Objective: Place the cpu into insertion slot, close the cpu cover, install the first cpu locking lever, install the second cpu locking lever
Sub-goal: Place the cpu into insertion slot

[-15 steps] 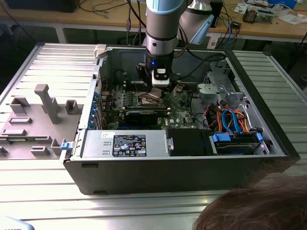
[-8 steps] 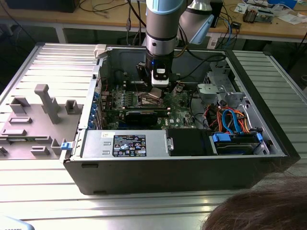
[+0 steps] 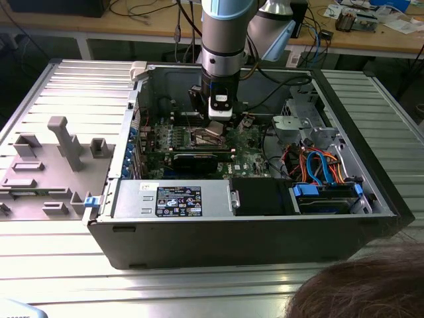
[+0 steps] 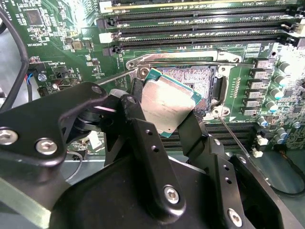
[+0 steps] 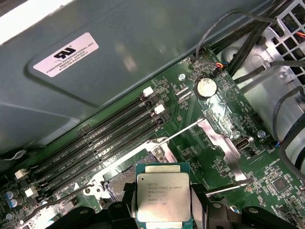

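A ribbed metal table point(image 3: 59, 252) carries an open computer case point(image 3: 232, 232), with wooden benches behind and a grey fixture tray point(image 3: 46, 165) at the table's edge on the exterior view's left. The arm reaches down into the case, its gripper point(image 3: 216, 127) low over the green motherboard point(image 3: 255, 158) (a person's hair shows at the table's near corner).

In the second wrist view the gripper point(image 4: 164, 114) is narrowed onto the cpu point(image 4: 167, 102) — black fingers point(image 4: 143, 129) grip two opposite edges. The chip hangs tilted, one corner over the insertion slot point(image 4: 202, 78), which lies beside the long memory slots point(image 4: 190, 24).

In the first wrist view the cpu point(image 5: 163, 198) sits pinched in the gripper point(image 5: 163, 212), just off the insertion slot point(image 5: 119, 183) at the motherboard's middle — not seated. The cpu cover point(image 5: 221, 143) stands raised beside it.
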Tool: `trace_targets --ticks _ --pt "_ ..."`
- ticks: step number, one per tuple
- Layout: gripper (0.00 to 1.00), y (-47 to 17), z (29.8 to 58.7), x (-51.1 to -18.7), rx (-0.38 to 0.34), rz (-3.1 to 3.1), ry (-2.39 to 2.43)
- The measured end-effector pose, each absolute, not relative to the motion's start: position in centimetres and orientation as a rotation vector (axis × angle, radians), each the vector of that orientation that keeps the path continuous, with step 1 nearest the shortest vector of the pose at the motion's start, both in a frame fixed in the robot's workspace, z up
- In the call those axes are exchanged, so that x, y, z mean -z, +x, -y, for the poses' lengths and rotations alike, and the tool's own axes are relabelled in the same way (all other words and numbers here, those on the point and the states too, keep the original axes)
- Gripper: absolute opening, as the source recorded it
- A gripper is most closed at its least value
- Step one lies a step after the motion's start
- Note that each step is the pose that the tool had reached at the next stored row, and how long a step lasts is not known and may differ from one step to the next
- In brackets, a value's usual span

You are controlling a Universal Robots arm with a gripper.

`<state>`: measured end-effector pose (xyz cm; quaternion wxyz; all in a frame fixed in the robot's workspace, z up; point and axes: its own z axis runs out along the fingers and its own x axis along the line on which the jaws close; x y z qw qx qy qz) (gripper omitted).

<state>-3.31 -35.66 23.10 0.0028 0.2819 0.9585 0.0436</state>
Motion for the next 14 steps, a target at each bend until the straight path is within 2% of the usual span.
trace_targets --ticks 14 --pt "0.55 -3.31 35.66 -23.1 -0.137 -2.991 0.928"
